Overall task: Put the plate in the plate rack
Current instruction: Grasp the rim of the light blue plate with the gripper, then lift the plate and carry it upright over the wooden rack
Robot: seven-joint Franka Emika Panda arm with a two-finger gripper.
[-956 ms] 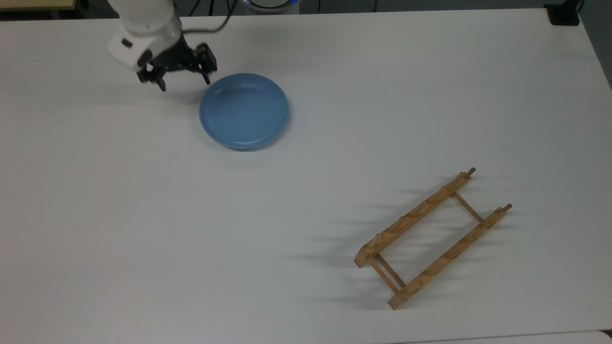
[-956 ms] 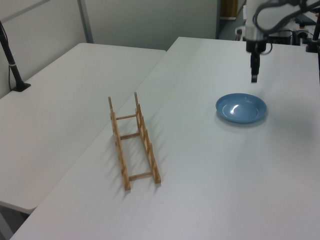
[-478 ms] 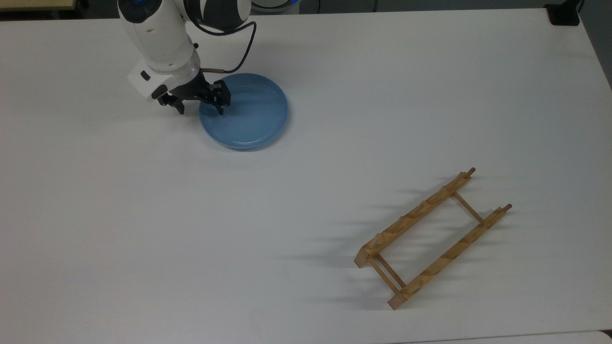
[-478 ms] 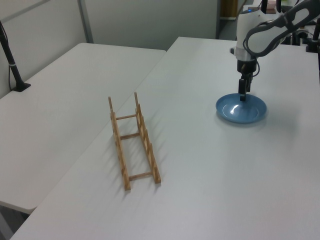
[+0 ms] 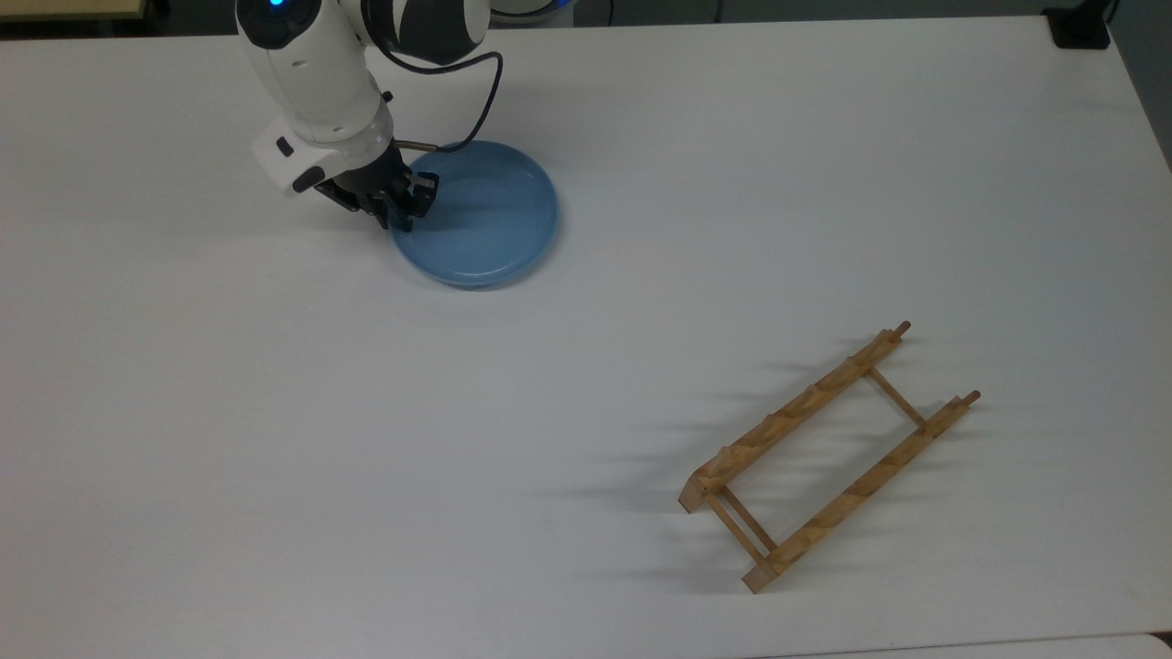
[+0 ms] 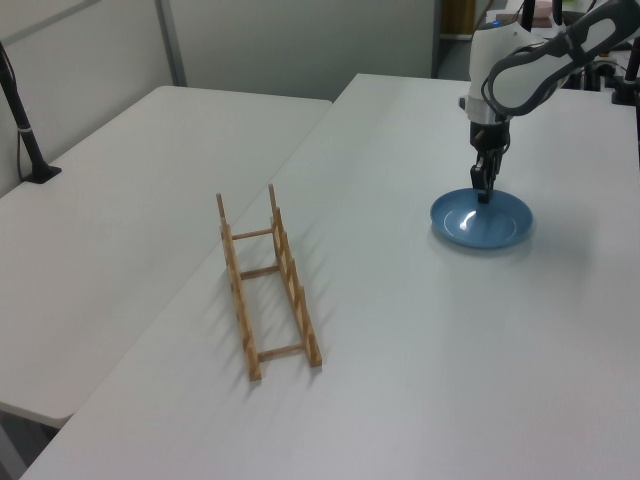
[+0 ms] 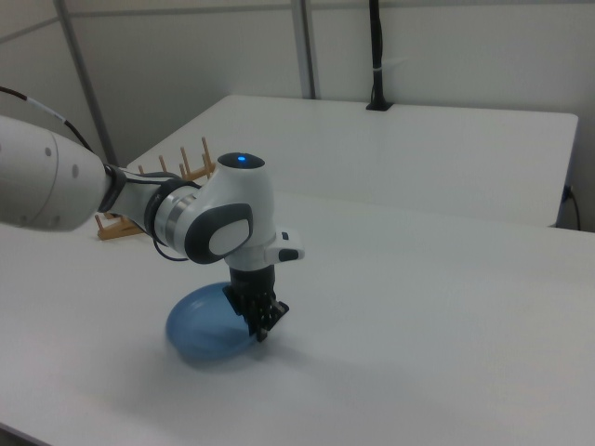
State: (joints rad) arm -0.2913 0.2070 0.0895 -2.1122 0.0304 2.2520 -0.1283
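Note:
The light-blue plate (image 5: 485,215) lies flat on the white table (image 5: 366,412), in the top view's upper left. My gripper (image 5: 401,218) points down at the plate's left rim in the top view, fingers drawn together over the rim. The left view has the gripper (image 6: 484,195) at the far edge of the plate (image 6: 485,222). In the right view the gripper (image 7: 262,330) pinches the right edge of the plate (image 7: 200,325). The light-wood plate rack (image 5: 792,412) stands empty at the top view's lower right, far from the plate.
A wide stretch of bare table separates plate and rack (image 6: 297,295). A second white table (image 6: 120,200) adjoins on the left view's left, with a black post (image 6: 25,130) clamped to it. A black cable (image 5: 476,119) loops from the arm above the plate.
The gripper came down from above the table beside the plate to its rim and drew its fingers together on it. The plate slid slightly to the top view's right.

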